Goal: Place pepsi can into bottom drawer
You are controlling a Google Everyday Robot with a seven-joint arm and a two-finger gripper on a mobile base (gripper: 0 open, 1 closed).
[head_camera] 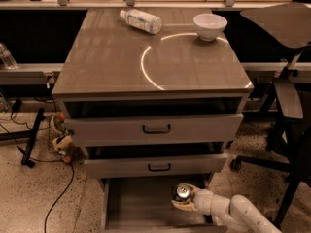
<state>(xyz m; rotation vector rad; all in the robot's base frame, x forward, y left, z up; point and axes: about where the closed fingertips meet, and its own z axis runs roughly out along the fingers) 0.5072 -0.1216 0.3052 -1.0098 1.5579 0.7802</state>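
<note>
The pepsi can (182, 192) shows mainly as its silver top with a dark body below. It stands upright in the right part of the open bottom drawer (138, 205), the lowest of three. My gripper (183, 201) reaches in from the lower right on a white arm, with its fingers around the can's sides. Whether the can rests on the drawer floor or hangs just above it is not clear.
A clear plastic bottle (141, 21) lies on its side and a white bowl (210, 25) stands on the cabinet top (112, 62). The two upper drawers (155, 129) are slightly pulled out. A dark chair (286, 96) stands at the right; cables and small objects (60, 135) lie at the left.
</note>
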